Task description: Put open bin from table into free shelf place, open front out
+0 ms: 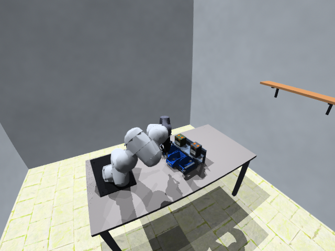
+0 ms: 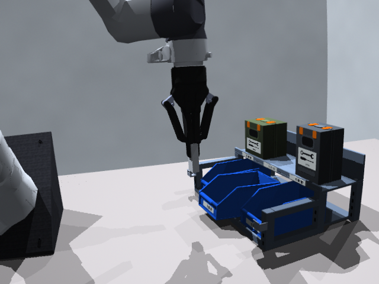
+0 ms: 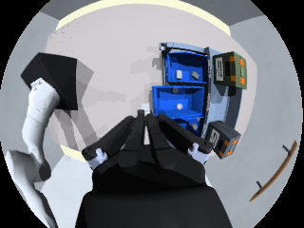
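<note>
A dark grey shelf rack [image 2: 324, 195] stands on the table and holds three blue open bins in a row. The middle bin [image 2: 232, 195] sticks out farther to the front than the far bin [image 2: 228, 166] and the near bin [image 2: 281, 207]. Small parts lie in the bins in the wrist view [image 3: 180, 104]. My gripper [image 2: 192, 171] is shut and empty. It points down just left of the rack's far front post, beside the far bin's front. In the wrist view my fingertips [image 3: 147, 117] meet next to the middle bin's front. The arm hides most of the gripper in the top view.
A green case [image 2: 265, 137] and a black case [image 2: 318, 149] stand on the rack's upper board. The robot's black base mount [image 2: 27, 195] is at the left. A wooden wall shelf [image 1: 297, 91] hangs far to the right.
</note>
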Controlling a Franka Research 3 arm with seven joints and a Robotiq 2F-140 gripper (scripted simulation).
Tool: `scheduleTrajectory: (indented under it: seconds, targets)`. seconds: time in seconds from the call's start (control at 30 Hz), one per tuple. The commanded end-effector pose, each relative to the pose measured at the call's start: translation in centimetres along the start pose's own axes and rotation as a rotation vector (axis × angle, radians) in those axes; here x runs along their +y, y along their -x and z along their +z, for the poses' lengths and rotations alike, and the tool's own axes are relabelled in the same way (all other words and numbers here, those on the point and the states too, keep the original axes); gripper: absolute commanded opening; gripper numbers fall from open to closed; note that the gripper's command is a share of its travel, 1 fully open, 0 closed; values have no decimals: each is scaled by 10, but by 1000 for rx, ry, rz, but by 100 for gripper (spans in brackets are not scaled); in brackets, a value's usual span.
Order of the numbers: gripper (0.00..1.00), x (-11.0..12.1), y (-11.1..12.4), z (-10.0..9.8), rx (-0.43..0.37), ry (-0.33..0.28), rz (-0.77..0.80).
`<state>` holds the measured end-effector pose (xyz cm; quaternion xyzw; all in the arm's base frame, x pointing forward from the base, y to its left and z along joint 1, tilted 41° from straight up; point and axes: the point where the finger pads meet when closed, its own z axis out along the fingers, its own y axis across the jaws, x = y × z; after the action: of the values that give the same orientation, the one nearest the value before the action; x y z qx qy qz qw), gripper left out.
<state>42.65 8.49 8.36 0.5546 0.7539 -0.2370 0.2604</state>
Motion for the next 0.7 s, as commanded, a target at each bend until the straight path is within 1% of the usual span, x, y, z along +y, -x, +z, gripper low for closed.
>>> scheduleTrajectory:
  seconds: [0.0,0.67]
  targets:
    - [0,0,-1,0,4,0,-25]
    - [0,0,-1,1,5,0,-26]
